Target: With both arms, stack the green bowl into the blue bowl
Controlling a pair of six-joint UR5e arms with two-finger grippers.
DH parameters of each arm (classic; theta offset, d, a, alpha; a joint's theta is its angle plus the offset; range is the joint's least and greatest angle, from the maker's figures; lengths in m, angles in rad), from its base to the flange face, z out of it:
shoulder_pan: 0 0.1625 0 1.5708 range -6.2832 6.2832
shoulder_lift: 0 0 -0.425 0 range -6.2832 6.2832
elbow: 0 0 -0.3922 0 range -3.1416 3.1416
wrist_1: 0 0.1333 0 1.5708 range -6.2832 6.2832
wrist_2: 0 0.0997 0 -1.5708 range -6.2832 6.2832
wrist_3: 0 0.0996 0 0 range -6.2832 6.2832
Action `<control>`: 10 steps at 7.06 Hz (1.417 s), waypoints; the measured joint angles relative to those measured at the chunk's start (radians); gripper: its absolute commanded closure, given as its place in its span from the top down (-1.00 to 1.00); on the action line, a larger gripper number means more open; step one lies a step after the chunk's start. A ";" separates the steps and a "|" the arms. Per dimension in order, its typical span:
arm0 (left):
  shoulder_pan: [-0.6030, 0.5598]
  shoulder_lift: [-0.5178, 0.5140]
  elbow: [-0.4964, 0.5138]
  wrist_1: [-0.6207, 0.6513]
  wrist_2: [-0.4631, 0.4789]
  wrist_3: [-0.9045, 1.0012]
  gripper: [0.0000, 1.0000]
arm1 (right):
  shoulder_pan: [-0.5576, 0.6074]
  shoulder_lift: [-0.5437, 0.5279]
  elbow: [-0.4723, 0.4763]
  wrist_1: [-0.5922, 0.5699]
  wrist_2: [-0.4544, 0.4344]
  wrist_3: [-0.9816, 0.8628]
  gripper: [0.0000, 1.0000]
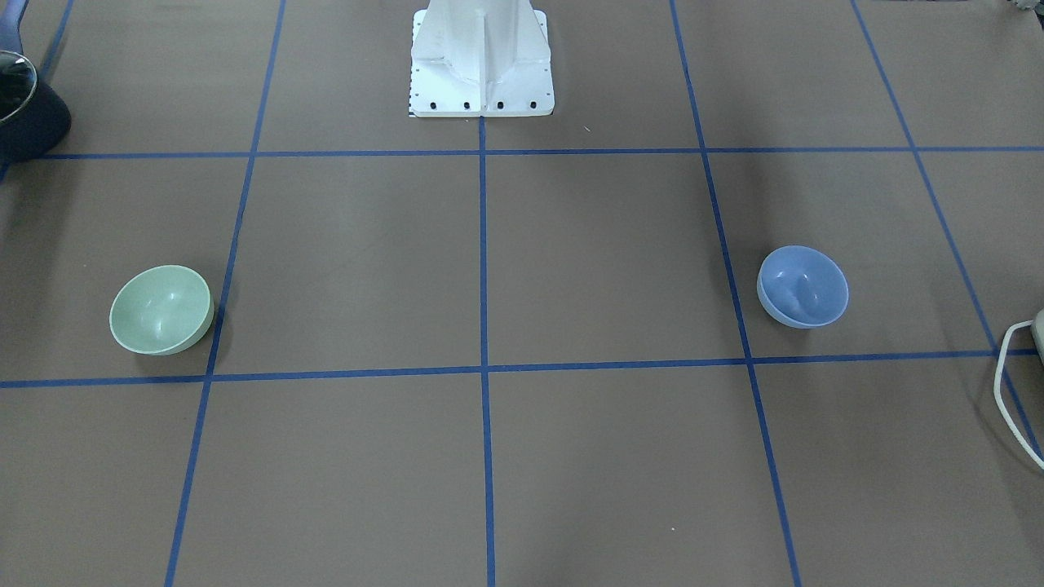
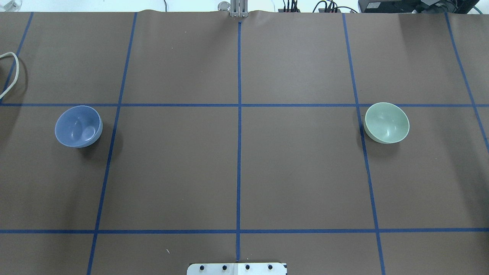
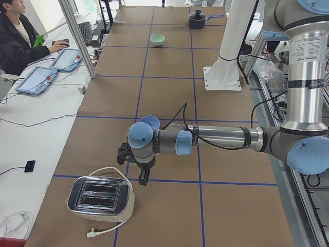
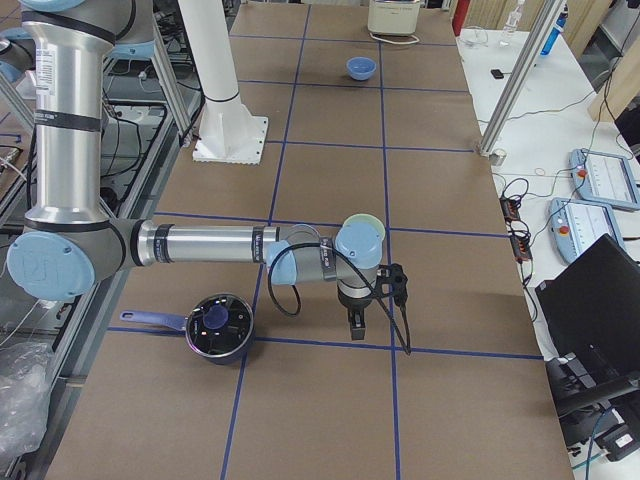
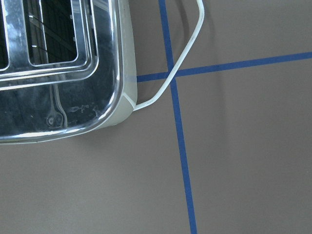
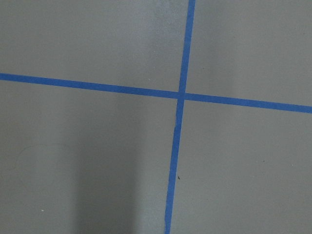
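The green bowl [image 1: 161,310] stands upright and empty on the brown table; it also shows in the overhead view [image 2: 387,122]. The blue bowl [image 1: 803,287] stands upright and empty far from it, on the other side [image 2: 78,126]. My left gripper [image 3: 141,179] shows only in the exterior left view, pointing down between the blue bowl [image 3: 150,122] and a toaster. My right gripper [image 4: 358,326] shows mainly in the exterior right view, pointing down beside the green bowl [image 4: 365,222]. I cannot tell whether either is open or shut.
A chrome toaster [image 3: 100,198] with a white cable [image 5: 187,58] sits at the table's left end. A dark pot [image 4: 218,325] with a blue handle sits at the right end. The white robot base [image 1: 481,65] stands at the middle rear. An operator [image 3: 18,36] sits beside the table.
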 measured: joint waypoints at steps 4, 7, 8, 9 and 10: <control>0.000 -0.027 -0.004 -0.005 0.002 0.002 0.99 | 0.000 0.002 0.008 0.027 0.024 0.005 1.00; 0.005 -0.100 0.028 -0.091 -0.016 -0.015 0.99 | 0.001 0.054 0.030 0.088 0.104 0.130 1.00; 0.006 -0.105 0.030 -0.123 -0.048 -0.022 0.99 | -0.003 0.085 0.042 0.090 0.133 0.151 0.99; 0.014 -0.108 0.026 -0.182 -0.075 -0.052 0.98 | -0.022 0.126 0.048 0.092 0.136 0.157 0.99; 0.049 -0.115 0.020 -0.248 -0.085 -0.130 0.98 | -0.062 0.177 0.047 0.095 0.116 0.157 1.00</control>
